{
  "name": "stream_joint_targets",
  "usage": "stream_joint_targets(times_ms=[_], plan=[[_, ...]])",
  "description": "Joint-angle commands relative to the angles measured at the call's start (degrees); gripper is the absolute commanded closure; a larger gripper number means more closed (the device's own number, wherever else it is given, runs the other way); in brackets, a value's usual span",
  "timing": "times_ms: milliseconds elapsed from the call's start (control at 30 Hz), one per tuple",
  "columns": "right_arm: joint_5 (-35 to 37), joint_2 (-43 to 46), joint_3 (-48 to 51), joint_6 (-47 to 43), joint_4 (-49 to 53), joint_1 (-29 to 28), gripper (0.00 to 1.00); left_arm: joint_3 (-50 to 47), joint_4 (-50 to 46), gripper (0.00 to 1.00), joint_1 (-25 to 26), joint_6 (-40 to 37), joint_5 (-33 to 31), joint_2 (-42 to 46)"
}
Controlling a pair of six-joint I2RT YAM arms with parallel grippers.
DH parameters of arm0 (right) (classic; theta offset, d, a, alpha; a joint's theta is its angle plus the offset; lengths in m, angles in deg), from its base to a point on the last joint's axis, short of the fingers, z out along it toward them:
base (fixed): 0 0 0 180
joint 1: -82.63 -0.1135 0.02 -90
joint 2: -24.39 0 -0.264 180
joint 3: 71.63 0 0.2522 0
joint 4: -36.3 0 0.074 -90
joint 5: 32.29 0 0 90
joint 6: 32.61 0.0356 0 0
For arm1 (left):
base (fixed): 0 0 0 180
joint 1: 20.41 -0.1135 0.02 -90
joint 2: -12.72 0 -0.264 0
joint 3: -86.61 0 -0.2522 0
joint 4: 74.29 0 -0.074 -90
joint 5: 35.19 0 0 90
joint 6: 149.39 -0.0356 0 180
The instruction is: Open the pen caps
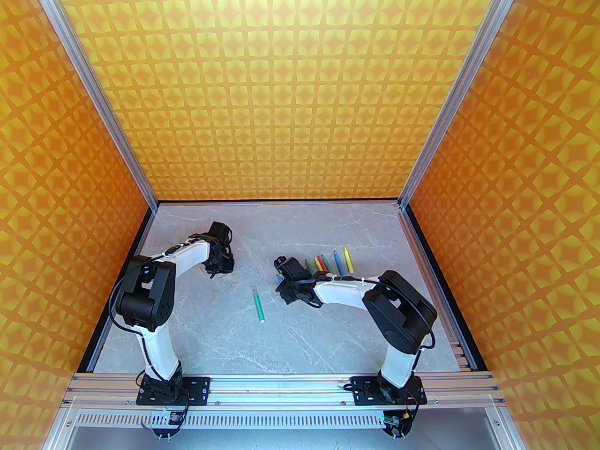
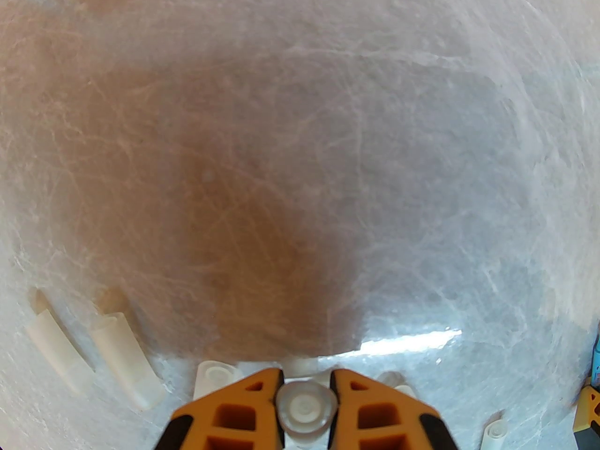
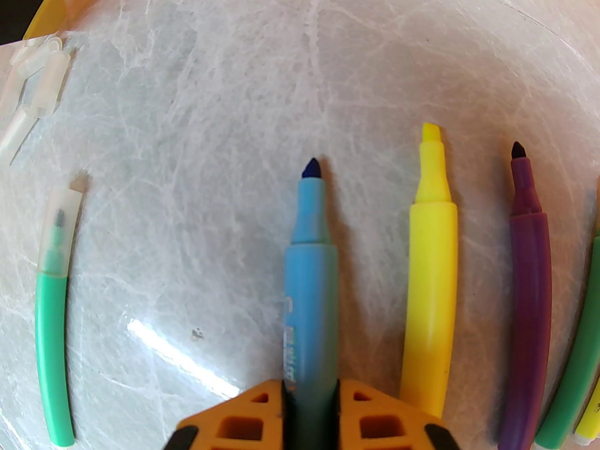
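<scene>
Left fingers [image 2: 225,410] clamp a translucent whitish cap [image 2: 304,410], right fingers [image 3: 234,424] an uncapped blue pen [image 3: 311,260], above the grey marbled counter [image 1: 328,335], orange-patterned walls [image 1: 281,87] around.

a grey marbled table [image 1: 328,340] carries everything. near its middle lies a green pen [image 1: 258,308] with its cap [image 3: 58,223] on. left of that pen and a little farther back, loose caps [image 1: 233,285] lie scattered on the surface. right of the pen and farther back, uncapped pens [image 1: 328,264] lie in a row, among them a yellow pen [image 3: 431,298] and a purple pen [image 3: 529,307] side by side.
</scene>
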Motion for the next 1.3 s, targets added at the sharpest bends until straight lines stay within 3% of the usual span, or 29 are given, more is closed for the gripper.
stream_joint_targets(times_ms=[0, 100, 567, 1133, 1200, 1267], plan=[[1.5, -1.2, -1.4, 0.2, 0.6, 0.2, 0.88, 1.7, -1.0, 0.92, -0.5, -1.2, -1.2, -1.6], [1.4, -1.0, -1.8, 0.1, 1.5, 0.2, 0.82, 1.5, -1.1, 0.89, -0.5, -1.2, -1.1, -1.7], [1.2, 2.3, -3.1, -0.5, 5.6, 0.2, 0.73, 0.9, -1.3, 0.77, -0.5, -1.6, -0.8, -1.4], [-1.0, 6.9, -7.5, 1.7, 12.7, -2.7, 0.60, -0.8, -1.7, 0.71, -0.5, -1.8, -0.3, 4.1], [-1.3, 6.6, -8.4, 2.1, 13.0, -3.9, 0.59, -1.4, -1.1, 0.68, -0.5, -1.5, 0.1, 6.1], [-1.7, 6.2, -9.3, 2.5, 13.1, -5.2, 0.57, -2.0, -0.8, 0.58, -0.5, -1.7, 1.7, 8.3]])
